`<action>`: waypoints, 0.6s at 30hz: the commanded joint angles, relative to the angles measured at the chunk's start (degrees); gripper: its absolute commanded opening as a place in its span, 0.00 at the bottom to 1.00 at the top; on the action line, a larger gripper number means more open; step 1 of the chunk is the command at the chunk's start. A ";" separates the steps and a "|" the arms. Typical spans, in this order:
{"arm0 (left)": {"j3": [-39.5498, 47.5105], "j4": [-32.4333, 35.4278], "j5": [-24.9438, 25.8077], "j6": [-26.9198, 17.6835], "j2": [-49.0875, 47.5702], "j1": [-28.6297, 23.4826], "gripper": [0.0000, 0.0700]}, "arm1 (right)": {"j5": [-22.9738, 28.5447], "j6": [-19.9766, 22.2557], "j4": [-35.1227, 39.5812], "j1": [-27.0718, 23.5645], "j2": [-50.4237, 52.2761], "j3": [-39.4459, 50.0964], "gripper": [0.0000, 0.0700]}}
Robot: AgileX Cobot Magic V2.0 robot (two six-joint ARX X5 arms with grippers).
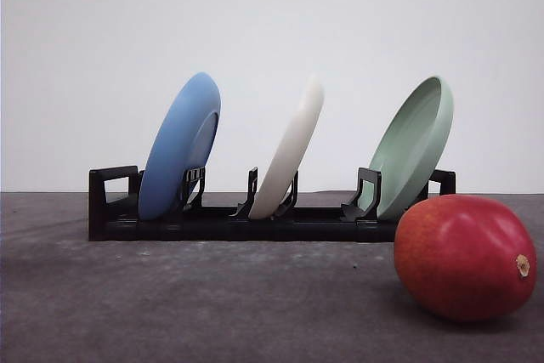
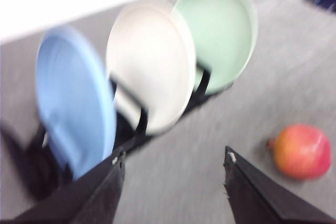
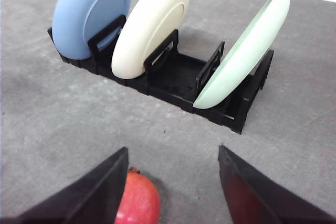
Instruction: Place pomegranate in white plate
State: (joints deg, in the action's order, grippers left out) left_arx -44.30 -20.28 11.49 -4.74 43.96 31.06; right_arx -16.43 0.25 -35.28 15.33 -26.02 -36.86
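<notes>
Grey, felt-like table covering (image 1: 170, 295) runs back to a plain white wall (image 1: 255, 23), and on it stands a black dish rack (image 1: 229, 223) with three plates propped on edge.

From my left claw (image 2: 173, 161), whose fingers are spread wide with nothing between them, the blue plate (image 2: 73, 103) leans just ahead of my left finger (image 2: 100, 190), the white plate (image 2: 149, 61) stands straight ahead beyond the gap, and the pale green plate (image 2: 218, 30) sits farther off past it. This view is blurred. The pomegranate (image 2: 302, 151) lies on the table beyond and to the outside of my right finger (image 2: 257, 192), clear of it.

My right claw (image 3: 173, 182) is also spread wide and grips nothing. Here the pomegranate (image 3: 137, 203) lies low beside the inner edge of the left finger (image 3: 100, 190), partly hidden by it; whether they touch I cannot tell. Ahead of this claw the rack (image 3: 178, 80) crosses the table with the blue plate (image 3: 89, 11), the white plate (image 3: 149, 27) and the green plate (image 3: 247, 51) in its slots.

Looking forward over the table, the pomegranate (image 1: 465, 257) rests on the covering in front of the rack's green-plate end, its small brown crown (image 1: 523, 265) pointing sideways, well apart from the white plate (image 1: 289, 150) in the middle slot.
</notes>
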 commanded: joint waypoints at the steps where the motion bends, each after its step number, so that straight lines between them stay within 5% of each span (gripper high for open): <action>1: -1.00 2.62 0.20 -1.09 1.40 1.40 0.52 | -0.12 0.34 0.61 0.24 -0.07 -0.98 0.49; 8: -1.00 14.33 -1.39 -2.31 9.09 6.58 0.52 | -0.15 0.13 0.54 0.24 -0.07 -0.98 0.49; 18: -1.08 32.54 -11.68 -2.01 26.05 13.15 0.58 | -0.12 -0.28 0.53 0.24 -0.07 -0.98 0.49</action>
State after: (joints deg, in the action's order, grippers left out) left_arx -44.31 10.52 0.56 -6.44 68.68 43.52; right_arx -16.45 0.19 -35.31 15.33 -26.02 -36.86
